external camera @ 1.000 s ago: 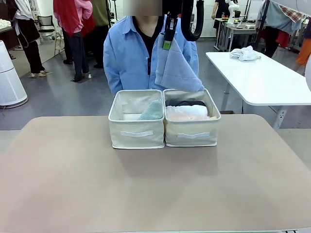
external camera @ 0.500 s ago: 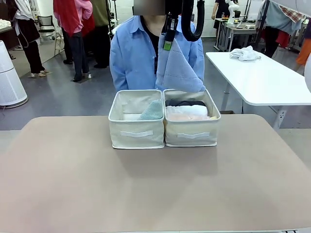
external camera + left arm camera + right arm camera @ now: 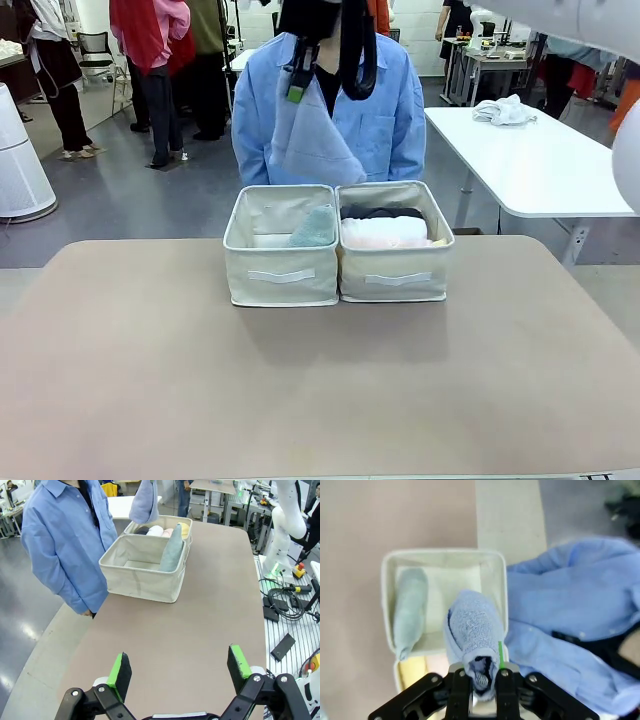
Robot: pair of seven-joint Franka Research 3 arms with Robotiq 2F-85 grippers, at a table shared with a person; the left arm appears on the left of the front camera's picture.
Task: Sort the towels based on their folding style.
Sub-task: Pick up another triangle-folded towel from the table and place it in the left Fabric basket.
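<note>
Lavender-blue cone towel (image 3: 312,135) hangs pinched in right end effector (image 3: 296,88) above bins (image 3: 283,272).

The right gripper (image 3: 482,672) hangs high above the two cream fabric bins (image 3: 338,243), pointing down at a slant, its black fingers with green pads pinched together on the top of the lavender-blue terry cone towel (image 3: 472,635), which dangles below it. The left gripper (image 3: 179,667) is well back from the bins, on the robot's side, tilted down toward the taupe worktop (image 3: 190,630), its two green-padded fingers spread wide apart with nothing between them.
</note>
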